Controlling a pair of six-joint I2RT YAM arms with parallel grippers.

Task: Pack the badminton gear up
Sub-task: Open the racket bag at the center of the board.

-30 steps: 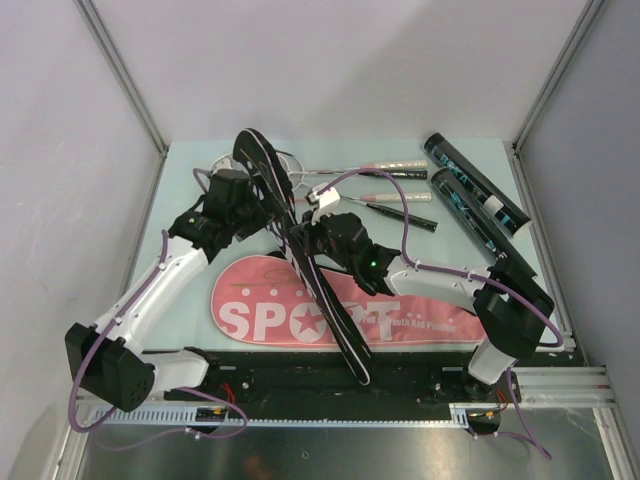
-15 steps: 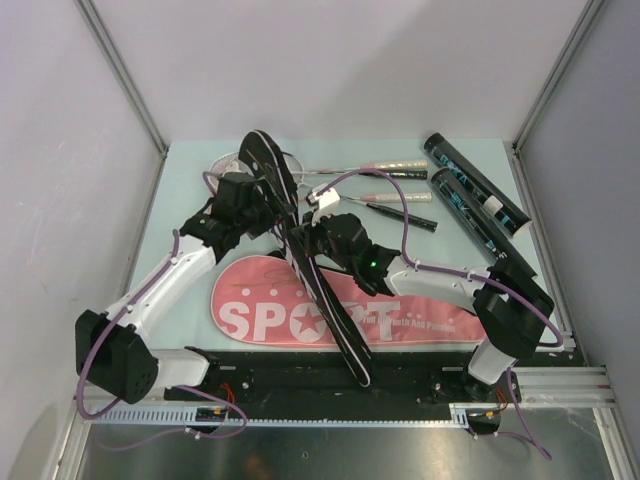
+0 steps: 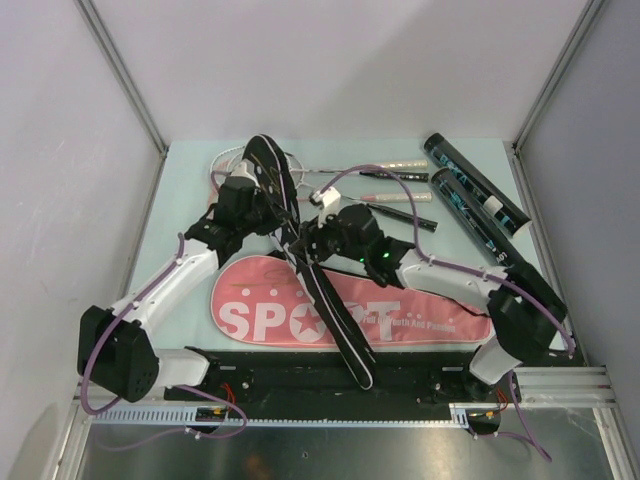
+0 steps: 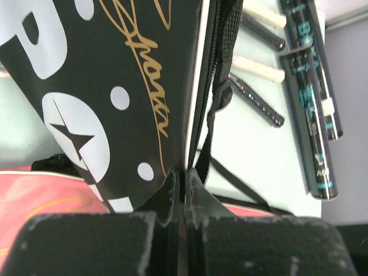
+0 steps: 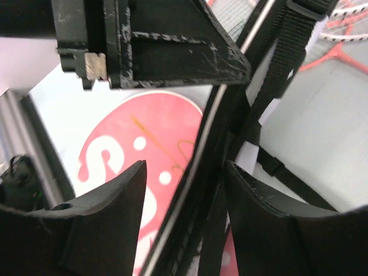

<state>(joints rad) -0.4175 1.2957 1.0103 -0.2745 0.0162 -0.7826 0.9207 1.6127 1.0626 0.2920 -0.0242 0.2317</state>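
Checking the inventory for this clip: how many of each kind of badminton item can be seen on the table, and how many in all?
Pale-handled rackets: 2
Black-handled rackets: 2
Dark tubes with teal print: 2
Racket bags, one pink and one black: 2
Total: 8

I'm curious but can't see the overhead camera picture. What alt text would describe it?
Two robot arms hold up a black racket bag over a pink SPORT racket bag on a pale green table. The left fingers pinch its edge, and the right fingers stand open around it. Rackets and two dark tubes lie behind.
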